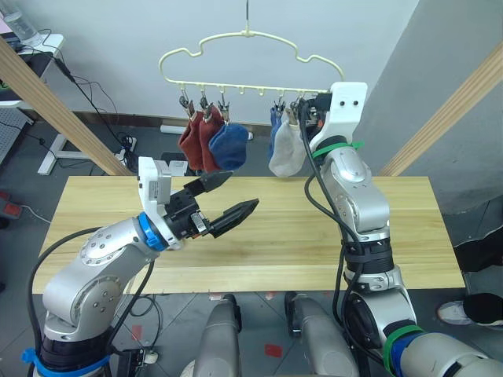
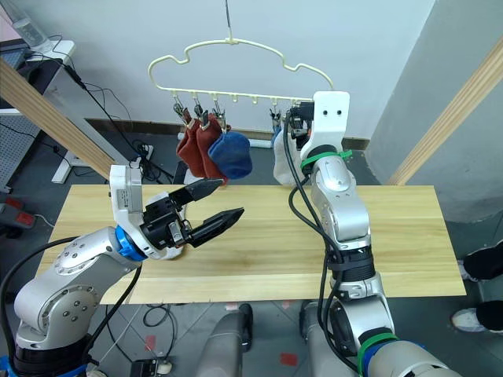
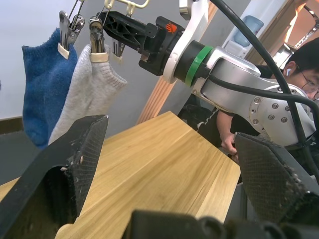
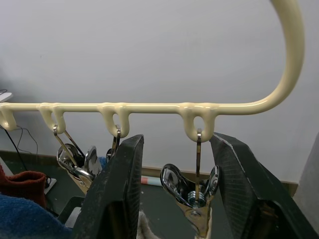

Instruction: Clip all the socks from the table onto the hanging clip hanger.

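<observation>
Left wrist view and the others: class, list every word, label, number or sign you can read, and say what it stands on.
No text can be read in any view.
A small orange mark on the black body of the right gripper is too small to read.
The pale-yellow wire clip hanger and the light wooden plank table bear no lettering.

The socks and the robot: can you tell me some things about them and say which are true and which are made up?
1. Socks hang from the clip hanger. True.
2. Two rust red socks hang at the right end of the hanger. False: they hang at its left end, next to a blue sock.
3. The left gripper is open. True.
4. The left gripper holds a sock. False: it holds nothing, above the table.
5. The right gripper is up at the hanger, its fingers either side of a metal clip. True.
6. A light grey sock lies on the table. False: it hangs from the hanger.
</observation>
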